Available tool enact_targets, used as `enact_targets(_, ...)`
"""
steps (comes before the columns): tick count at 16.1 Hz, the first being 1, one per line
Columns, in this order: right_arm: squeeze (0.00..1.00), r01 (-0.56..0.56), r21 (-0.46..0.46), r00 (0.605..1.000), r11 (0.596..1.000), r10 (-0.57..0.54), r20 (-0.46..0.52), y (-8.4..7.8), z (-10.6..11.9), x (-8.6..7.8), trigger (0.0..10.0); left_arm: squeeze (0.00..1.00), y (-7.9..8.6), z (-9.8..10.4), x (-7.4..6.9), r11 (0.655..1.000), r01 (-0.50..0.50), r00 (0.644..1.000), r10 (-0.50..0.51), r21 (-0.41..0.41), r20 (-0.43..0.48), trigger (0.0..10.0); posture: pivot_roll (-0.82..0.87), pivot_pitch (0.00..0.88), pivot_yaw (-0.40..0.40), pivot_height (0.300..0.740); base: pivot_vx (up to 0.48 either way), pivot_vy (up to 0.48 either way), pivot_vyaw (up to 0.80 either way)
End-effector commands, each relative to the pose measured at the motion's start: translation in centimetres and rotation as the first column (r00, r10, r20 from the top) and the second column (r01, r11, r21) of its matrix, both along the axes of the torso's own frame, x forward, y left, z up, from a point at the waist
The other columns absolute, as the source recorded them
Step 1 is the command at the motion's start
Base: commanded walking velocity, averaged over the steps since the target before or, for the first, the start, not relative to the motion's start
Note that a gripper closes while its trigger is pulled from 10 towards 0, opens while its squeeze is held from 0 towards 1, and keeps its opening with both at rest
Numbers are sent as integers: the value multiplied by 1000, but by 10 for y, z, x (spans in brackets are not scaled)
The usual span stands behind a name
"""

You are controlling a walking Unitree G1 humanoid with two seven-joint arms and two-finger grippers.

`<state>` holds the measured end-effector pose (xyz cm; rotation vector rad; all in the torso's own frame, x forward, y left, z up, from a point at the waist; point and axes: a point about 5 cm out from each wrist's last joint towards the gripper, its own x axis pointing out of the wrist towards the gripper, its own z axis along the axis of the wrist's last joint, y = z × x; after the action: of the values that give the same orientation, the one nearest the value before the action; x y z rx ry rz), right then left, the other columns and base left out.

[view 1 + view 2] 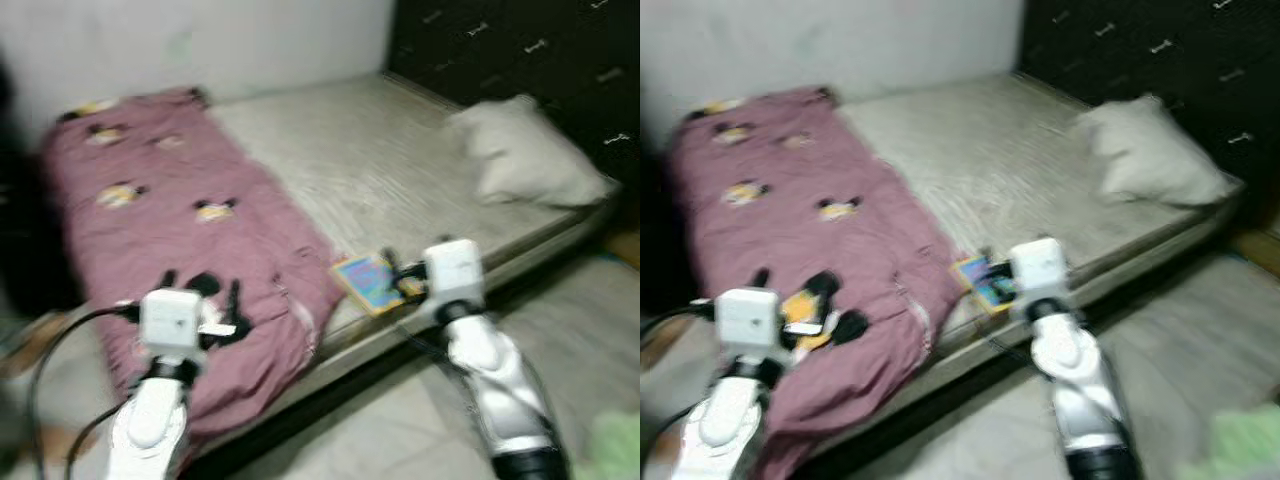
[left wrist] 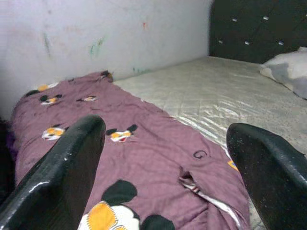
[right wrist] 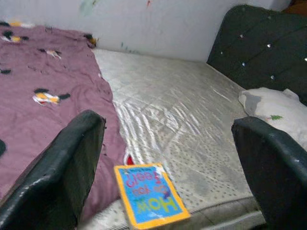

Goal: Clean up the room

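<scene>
The right end effector (image 3: pixel 168 158) hangs wide open and empty just short of the book (image 3: pixel 150 194) at the bed's (image 1: pixel 400 170) near edge. The left end effector (image 2: pixel 165 163), equally open and empty, hovers over the purple blanket (image 1: pixel 180 220) beside the book.

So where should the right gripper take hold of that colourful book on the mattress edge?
By the near edge of the flat blue-and-yellow book, coming in from the floor side: it lies at the grey quilted mattress edge, so one of the open right gripper's fingers may slide under.
</scene>
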<state>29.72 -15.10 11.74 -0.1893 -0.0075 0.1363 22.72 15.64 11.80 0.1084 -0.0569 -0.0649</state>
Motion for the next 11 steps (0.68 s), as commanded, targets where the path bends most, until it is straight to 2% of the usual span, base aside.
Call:
enact_targets(1,0,-24,17,1000,1000,23,15,9,5,3,10000,0,2,5,2,1000,0,1000,-1,17,11,10000,-24,13,-73,740,0,0,756)
enact_targets(5,0,-41,26,999,999,40,23,16,7,5,10000,0,2,5,5,1000,4,1000,-4,16,13,10000,-24,6,-79,740,0,0,758)
enact_targets(11,0,-45,28,999,999,44,24,16,8,6,10000,0,1,4,5,1000,4,1000,-4,8,3,10000,-29,6,-81,740,0,0,756)
